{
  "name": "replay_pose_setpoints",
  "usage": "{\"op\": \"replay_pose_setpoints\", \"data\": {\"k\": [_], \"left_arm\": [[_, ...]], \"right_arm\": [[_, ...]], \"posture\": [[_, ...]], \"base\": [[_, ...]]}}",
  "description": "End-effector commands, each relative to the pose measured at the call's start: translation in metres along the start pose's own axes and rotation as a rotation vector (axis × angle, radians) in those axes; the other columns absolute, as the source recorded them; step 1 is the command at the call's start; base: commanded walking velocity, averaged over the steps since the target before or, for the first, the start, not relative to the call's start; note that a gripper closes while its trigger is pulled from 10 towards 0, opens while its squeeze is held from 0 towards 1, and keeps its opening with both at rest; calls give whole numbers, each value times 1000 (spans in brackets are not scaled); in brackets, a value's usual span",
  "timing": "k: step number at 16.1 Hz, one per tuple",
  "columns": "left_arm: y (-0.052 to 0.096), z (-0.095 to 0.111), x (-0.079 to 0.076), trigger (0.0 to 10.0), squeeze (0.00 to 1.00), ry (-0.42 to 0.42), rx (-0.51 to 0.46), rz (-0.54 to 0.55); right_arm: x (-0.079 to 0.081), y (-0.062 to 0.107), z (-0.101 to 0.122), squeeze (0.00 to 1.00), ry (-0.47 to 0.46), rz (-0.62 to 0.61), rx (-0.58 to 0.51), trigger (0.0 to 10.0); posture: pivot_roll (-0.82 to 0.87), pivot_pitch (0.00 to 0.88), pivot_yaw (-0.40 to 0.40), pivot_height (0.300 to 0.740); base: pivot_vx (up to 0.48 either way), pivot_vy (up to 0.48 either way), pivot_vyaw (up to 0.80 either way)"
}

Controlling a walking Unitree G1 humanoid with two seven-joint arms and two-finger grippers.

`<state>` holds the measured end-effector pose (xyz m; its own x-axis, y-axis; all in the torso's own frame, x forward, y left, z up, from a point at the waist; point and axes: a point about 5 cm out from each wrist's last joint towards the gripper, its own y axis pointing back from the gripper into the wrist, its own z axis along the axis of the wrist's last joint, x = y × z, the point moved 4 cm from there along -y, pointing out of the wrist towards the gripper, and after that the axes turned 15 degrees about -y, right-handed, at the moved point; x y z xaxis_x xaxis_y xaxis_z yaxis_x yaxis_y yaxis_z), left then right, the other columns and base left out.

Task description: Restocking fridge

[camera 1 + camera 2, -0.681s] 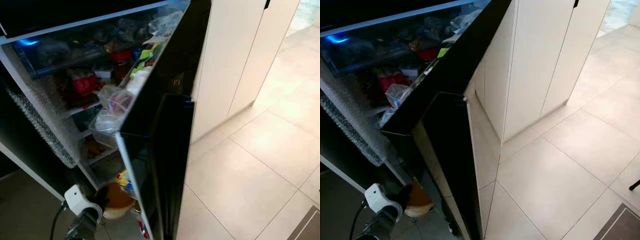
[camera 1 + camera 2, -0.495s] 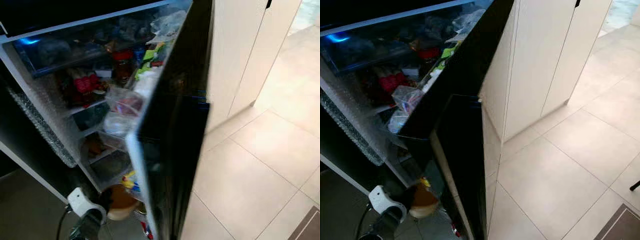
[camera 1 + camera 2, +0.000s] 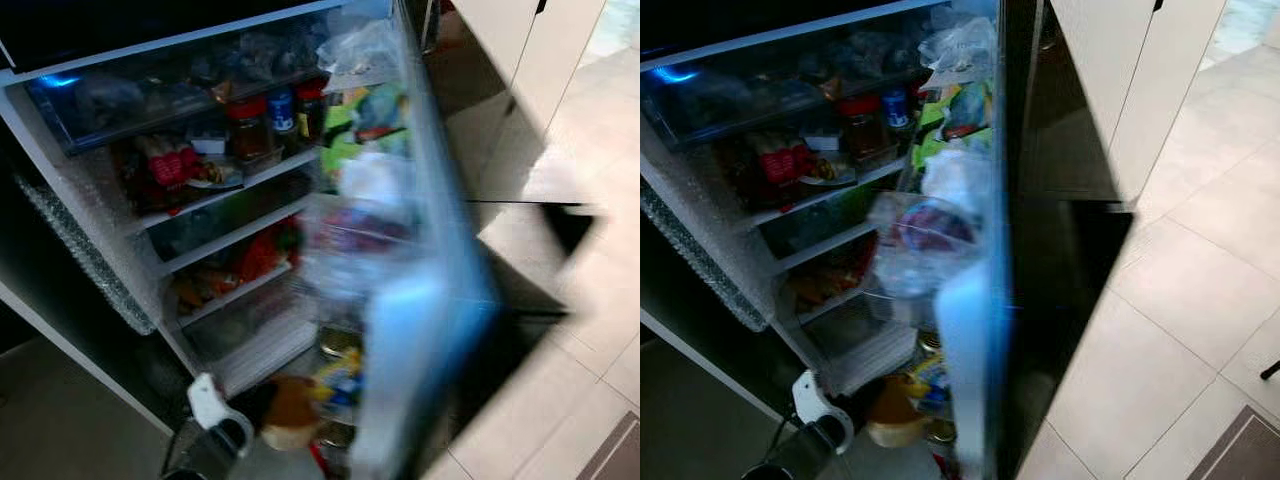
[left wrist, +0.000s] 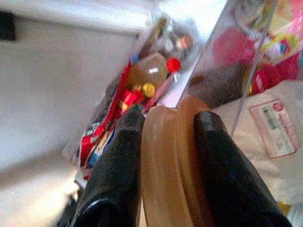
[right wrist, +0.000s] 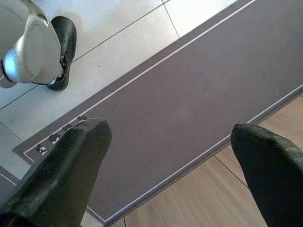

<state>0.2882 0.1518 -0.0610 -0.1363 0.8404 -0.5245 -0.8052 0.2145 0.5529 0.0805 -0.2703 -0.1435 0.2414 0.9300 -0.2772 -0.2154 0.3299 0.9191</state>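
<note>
The fridge stands open with its black door [image 3: 1065,250] blurred in mid-swing. The door's inner racks [image 3: 940,220] are stuffed with plastic bags and packets. Red-lidded jars [image 3: 245,125] and red packs [image 3: 165,165] sit on the fridge shelves. Low at the foot of the fridge, my left gripper [image 3: 262,412] is shut on a round tan-brown container [image 3: 292,420]. In the left wrist view the fingers [image 4: 125,156] clamp that container [image 4: 168,170] just before the lowest door rack of bottles [image 4: 151,71]. My right gripper [image 5: 168,130] hangs open over a grey mat [image 5: 189,94].
Bubble wrap [image 3: 80,250] lines the fridge's left side, and a clear drawer [image 3: 150,90] sits at the top. Cream cabinets [image 3: 1140,60] stand right of the door, with tiled floor [image 3: 1200,300] beyond. My foot [image 5: 33,52] rests beside the mat.
The fridge door has swung much wider to the right, baring the shelves and door racks. My left gripper and its brown container have shifted right, toward the bottom of the door.
</note>
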Motion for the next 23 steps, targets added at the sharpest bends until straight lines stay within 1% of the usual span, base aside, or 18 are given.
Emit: {"op": "replay_pose_setpoints", "data": {"k": [1, 3, 5, 7, 8, 10, 11, 16, 19, 21, 22, 23], "left_arm": [[1, -5, 1, 10000, 0, -11, 33, -5], [1, -6, 0, 10000, 0, -42, 45, -12], [2, -9, 4, 10000, 0, -53, 53, 11], [5, -11, 10, 10000, 0, -64, 59, 26], [9, -13, 18, 10000, 0, -71, 63, 41], [11, -14, 23, 10000, 0, -76, 66, 52], [14, -17, 29, 10000, 0, -96, 77, 67], [20, -24, 40, 10000, 0, -118, 102, 105], [23, -30, 44, 10000, 0, -139, 126, 131], [24, -33, 45, 10000, 0, -149, 136, 140], [24, -34, 46, 10000, 0, -155, 139, 143], [24, -34, 46, 10000, 0, -163, 143, 147]], "right_arm": [[-3, 0, -7, 0, -5, -12, 22, 10000], [-8, 1, -14, 0, 11, -44, 55, 10000], [-14, 1, -21, 0, 32, -72, 88, 10000], [-15, 2, -25, 0, 36, -79, 106, 10000], [-16, 2, -28, 0, 32, -79, 117, 10000], [-15, 2, -28, 0, 31, -78, 120, 10000], [-14, 2, -27, 0, 31, -76, 125, 10000], [-13, 2, -26, 0, 37, -62, 130, 10000], [-10, 2, -25, 0, 46, -32, 137, 10000], [-4, 1, -23, 0, 40, 2, 130, 10000], [6, 1, -10, 0, 34, 53, 72, 10000], [17, 1, 7, 0, 36, 116, -7, 10000]], "posture": [[-129, 47, 7, 740], [-129, 44, 10, 740], [-129, 41, 12, 740], [-130, 36, 14, 740], [-132, 33, 16, 740], [-132, 31, 16, 740], [-130, 29, 15, 740], [-127, 28, 14, 740], [-128, 26, 15, 740], [-128, 26, 15, 740], [-126, 24, 16, 740], [-126, 24, 16, 740]], "base": [[0, 0, 0], [0, 0, 0], [0, 0, 0], [0, 0, 0], [0, 0, 0], [0, 0, 0], [0, 0, 0], [0, 0, 0], [0, 0, 0], [0, 0, 0], [0, 0, 0], [0, 0, 0]]}}
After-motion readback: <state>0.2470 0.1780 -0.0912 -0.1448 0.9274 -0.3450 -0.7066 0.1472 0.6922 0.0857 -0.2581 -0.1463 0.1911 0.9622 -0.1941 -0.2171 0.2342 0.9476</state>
